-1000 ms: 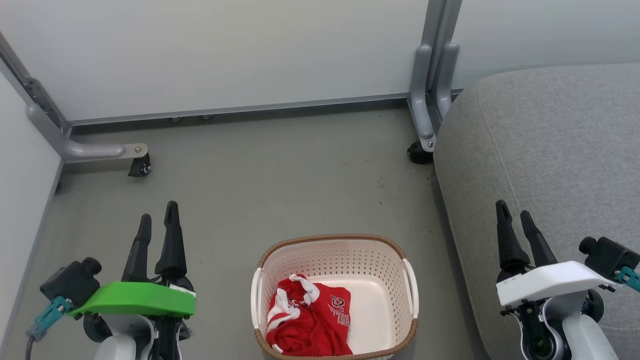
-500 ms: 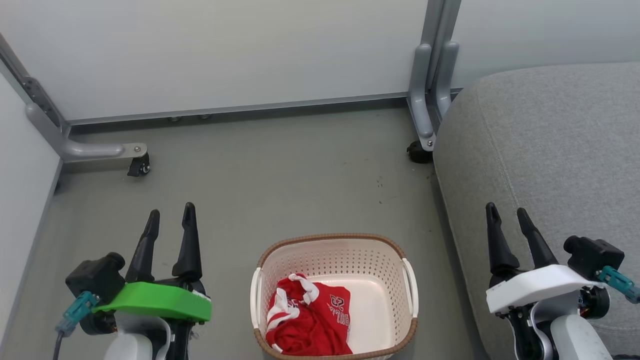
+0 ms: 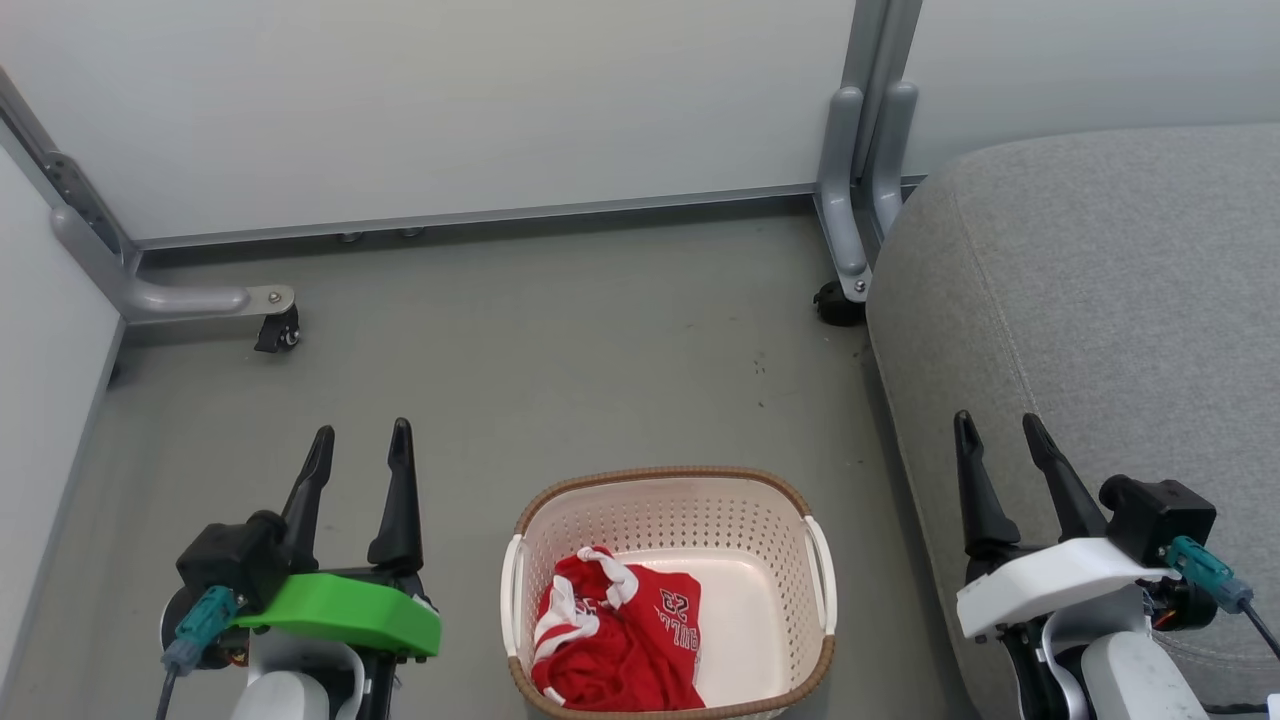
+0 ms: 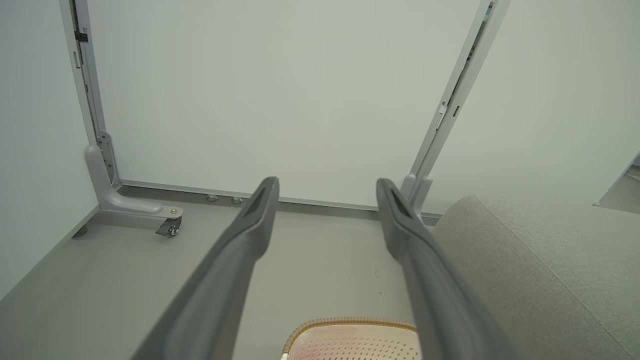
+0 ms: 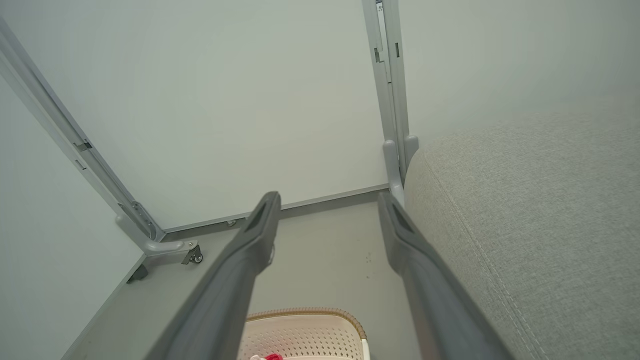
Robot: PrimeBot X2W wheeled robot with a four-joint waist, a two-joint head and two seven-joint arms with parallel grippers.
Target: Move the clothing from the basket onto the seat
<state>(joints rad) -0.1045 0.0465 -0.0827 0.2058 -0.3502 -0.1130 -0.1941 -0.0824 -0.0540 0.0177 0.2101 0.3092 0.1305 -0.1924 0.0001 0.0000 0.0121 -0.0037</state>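
Inward drifted left gripper (image 3: 362, 430) and right gripper (image 3: 995, 418) (jaws apart); head view shows lettered clothing (image 3: 615, 640).

left hand (image 3: 361, 430): jaws apart, empty, pointing forward | right hand (image 3: 995, 418): jaws apart, empty, pointing forward

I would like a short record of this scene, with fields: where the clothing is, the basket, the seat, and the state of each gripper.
clothing: red with white trim, bunched inside the basket, toward its left side
basket: standing on the floor, between the two grippers
seat: grey, to the right of the basket; no clothing on the visible part
left gripper: jaws open, empty, left of the basket
right gripper: jaws open, empty, right of the basket, by the seat's edge
task status: clothing not yet grasped
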